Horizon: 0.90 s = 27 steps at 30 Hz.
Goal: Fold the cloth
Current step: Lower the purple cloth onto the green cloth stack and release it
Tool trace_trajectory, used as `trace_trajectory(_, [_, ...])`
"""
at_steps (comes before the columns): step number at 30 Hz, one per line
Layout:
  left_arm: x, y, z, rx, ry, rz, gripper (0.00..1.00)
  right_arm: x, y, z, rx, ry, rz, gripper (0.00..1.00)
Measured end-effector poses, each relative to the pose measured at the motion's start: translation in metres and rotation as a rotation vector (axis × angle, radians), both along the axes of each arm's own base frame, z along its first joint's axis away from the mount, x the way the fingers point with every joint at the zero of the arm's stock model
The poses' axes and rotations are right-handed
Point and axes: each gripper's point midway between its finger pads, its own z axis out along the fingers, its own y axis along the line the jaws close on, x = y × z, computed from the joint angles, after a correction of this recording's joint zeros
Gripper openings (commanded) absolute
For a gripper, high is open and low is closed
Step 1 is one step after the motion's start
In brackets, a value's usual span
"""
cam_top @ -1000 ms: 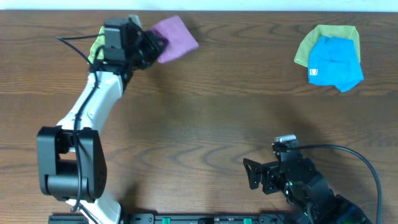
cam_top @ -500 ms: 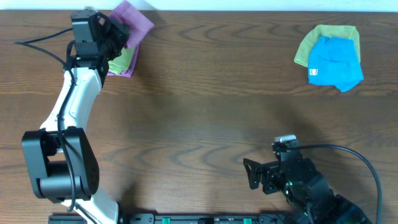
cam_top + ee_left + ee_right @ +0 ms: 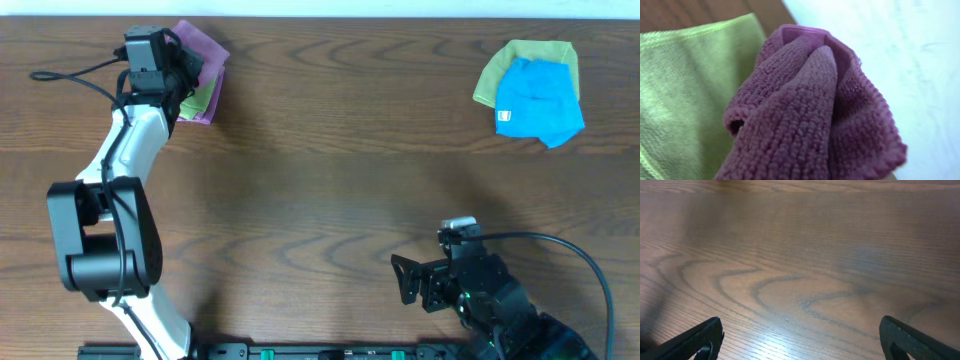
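Cloth [image 3: 205, 48] sits clamped in your left end effector [image 3: 188, 68] at far-left bench [image 3: 330, 150] corner; right end effector [image 3: 404, 280] gapes, well apart.

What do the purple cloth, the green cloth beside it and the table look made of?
The purple cloth looks like microfibre terry: nubby looped pile, matte, with a stitched edge. The green cloth seems a finer, flatter weave, also matte, possibly microfibre too. The table shows brown wood grain with a soft sheen; solid wood or laminate, I cannot tell.
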Motion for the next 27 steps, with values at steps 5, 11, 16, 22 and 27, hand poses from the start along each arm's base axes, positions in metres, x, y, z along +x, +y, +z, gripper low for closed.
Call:
trace_trajectory(5, [-0.002,0.001,-0.023,-0.009,0.051,0.015,0.06,0.000,0.000,0.000,0.000,0.000,0.000,0.99])
trace_trajectory(11, [-0.011,0.009,-0.035,0.017,0.116,0.056,0.07,0.000,0.000,0.000,0.000,0.000,0.000,0.99])
trace_trajectory(16, [-0.018,0.018,-0.042,0.050,0.155,0.090,0.33,0.000,0.000,0.000,0.000,0.000,0.000,0.99])
trace_trajectory(22, [-0.023,0.032,-0.046,0.068,0.177,0.120,0.75,0.000,0.000,0.000,0.000,0.000,0.000,0.99])
trace_trajectory(27, [-0.025,0.043,-0.046,0.075,0.181,0.117,0.89,0.000,0.000,0.000,0.000,0.000,0.000,0.99])
